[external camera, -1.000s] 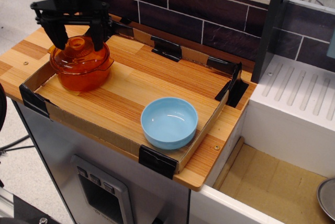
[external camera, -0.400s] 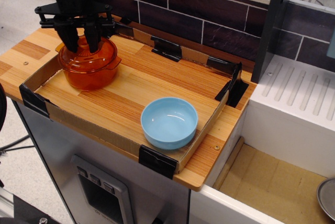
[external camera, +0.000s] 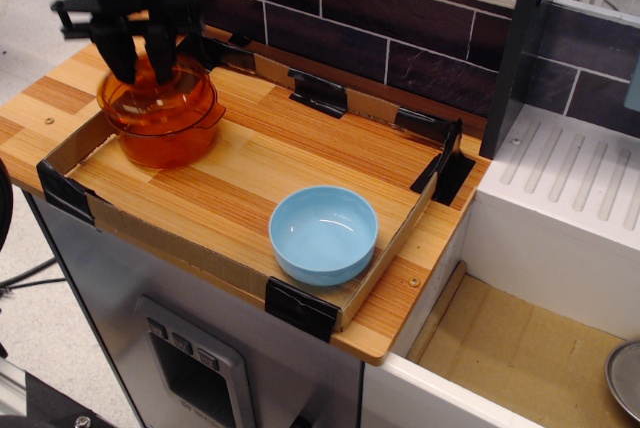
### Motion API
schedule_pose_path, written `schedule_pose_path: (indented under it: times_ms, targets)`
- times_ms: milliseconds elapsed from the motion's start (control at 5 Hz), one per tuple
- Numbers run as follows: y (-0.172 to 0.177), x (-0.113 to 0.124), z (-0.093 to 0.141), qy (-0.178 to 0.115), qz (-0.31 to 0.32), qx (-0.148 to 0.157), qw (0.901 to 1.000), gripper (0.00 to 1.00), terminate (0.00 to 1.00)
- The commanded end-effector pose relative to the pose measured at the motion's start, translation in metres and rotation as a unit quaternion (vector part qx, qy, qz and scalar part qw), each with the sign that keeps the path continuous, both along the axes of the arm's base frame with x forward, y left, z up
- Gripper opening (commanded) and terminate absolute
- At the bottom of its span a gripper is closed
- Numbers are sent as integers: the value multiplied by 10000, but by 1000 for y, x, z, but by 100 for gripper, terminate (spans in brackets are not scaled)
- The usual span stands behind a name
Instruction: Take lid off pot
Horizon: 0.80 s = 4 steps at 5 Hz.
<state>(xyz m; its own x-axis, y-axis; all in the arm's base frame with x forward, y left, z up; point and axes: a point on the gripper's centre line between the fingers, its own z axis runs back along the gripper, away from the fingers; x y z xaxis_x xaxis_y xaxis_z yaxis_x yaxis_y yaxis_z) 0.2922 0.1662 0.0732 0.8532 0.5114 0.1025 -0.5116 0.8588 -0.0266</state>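
The transparent orange pot (external camera: 160, 140) stands at the far left of the wooden board, inside the cardboard frame. The domed orange lid (external camera: 178, 94) is tilted and just lifting off its rim. My black gripper (external camera: 140, 66) comes down from above over the lid's centre. Its two fingers (external camera: 160, 56) are drawn close together around the knob, which they hide. The pot's right handle (external camera: 212, 114) shows. Its left side is partly behind the gripper.
A light blue bowl (external camera: 324, 234) sits at the front right of the board. A low cardboard frame (external camera: 150, 234) with black corner clips (external camera: 300, 308) runs round the board. A dark tiled wall (external camera: 400, 18) stands behind, and a white ribbed drainer (external camera: 570, 178) lies to the right.
The fingers went from wide open on either side of the knob to closed around it. Pot and lid together shifted slightly right, then back left, with the gripper.
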Motion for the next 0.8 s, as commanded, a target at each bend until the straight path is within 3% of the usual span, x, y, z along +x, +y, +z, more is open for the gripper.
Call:
schedule_pose_path:
  times_ms: [0,200,600]
  targets:
    - [-17,14,65,-259,120,-205,9994,0,0]
    - [-34,21,72,-211,206,-410,9987,0,0]
    - [-81,45,60,-74,287,-305,9991,0,0]
